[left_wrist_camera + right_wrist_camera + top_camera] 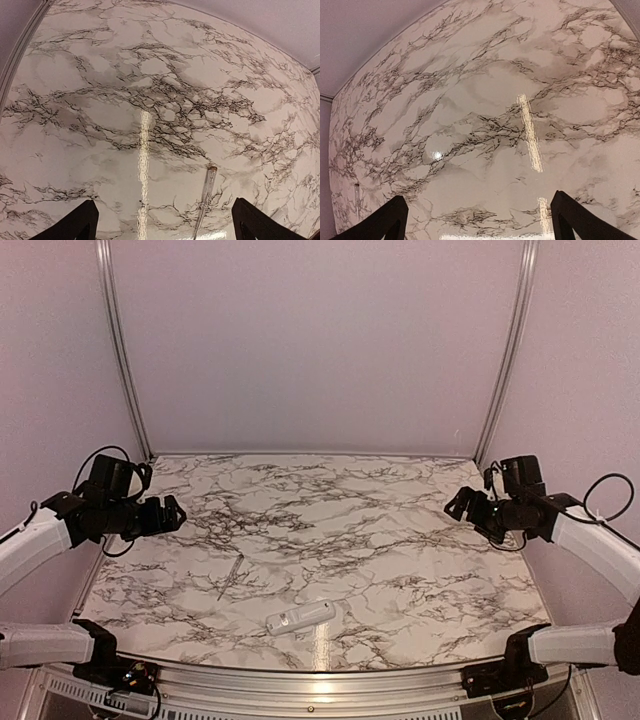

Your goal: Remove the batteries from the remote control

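**Both hands spread wide above the desk; remote control at lower centre**

Top view: the remote control (300,618), a slim white bar, lies flat on the marbled desk (380,510). It sits at the lower centre of the frame, close to the near edge, and is slanted so that its right end is a little higher in the picture. Up and to the left of it, apart from it, lies a thin grey stick (231,576). The left hand (176,512) hangs at mid-left and the right hand (456,503) at mid-right. Both are above the desk and well apart from the remote control.

Left wrist view: the left hand (164,212) is spread wide and grips nothing, with its dark fingers (75,225) in the two bottom corners. The grey stick (205,200) lies on the desk at the lower right of centre, touching neither finger.

Right wrist view: the right hand (477,197) is likewise spread wide and grips nothing. Its fingers (575,217) are at the lower left and lower right, over veined desk (485,100).
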### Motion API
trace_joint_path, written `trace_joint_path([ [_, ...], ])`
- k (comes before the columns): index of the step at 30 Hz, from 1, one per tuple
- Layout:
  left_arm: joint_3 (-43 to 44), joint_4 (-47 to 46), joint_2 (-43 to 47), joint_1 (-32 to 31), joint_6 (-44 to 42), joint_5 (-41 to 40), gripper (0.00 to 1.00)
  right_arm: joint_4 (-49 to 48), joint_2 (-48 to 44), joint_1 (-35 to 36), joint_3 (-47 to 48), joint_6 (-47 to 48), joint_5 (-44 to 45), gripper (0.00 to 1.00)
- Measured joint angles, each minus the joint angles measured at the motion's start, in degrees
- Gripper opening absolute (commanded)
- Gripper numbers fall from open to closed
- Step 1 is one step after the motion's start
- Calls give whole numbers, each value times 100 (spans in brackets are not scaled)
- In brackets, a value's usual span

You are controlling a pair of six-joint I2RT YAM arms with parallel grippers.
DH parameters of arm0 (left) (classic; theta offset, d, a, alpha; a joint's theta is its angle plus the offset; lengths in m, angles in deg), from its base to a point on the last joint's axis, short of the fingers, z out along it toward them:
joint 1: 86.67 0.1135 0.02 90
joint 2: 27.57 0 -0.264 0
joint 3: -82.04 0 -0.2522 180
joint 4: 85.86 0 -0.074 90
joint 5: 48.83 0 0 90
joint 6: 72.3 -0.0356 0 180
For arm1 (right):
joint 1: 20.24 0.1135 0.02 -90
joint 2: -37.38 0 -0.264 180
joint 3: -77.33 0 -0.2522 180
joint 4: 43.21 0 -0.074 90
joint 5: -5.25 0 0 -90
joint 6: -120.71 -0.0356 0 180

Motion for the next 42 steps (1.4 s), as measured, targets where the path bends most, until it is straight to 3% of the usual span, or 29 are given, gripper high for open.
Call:
trace_joint_path([
  [5, 0, 0, -94, -511, 0, -76, 94, 160, -22, 138, 0, 66, -188, 98],
  [20, -195, -306, -247, -1679, -107, 560, 89, 186, 22, 1628, -2, 240, -437, 98],
  [42, -817, -1788, -201, -4129, -605, 164, 87, 157, -254, 1650, -149, 258, -529, 98],
])
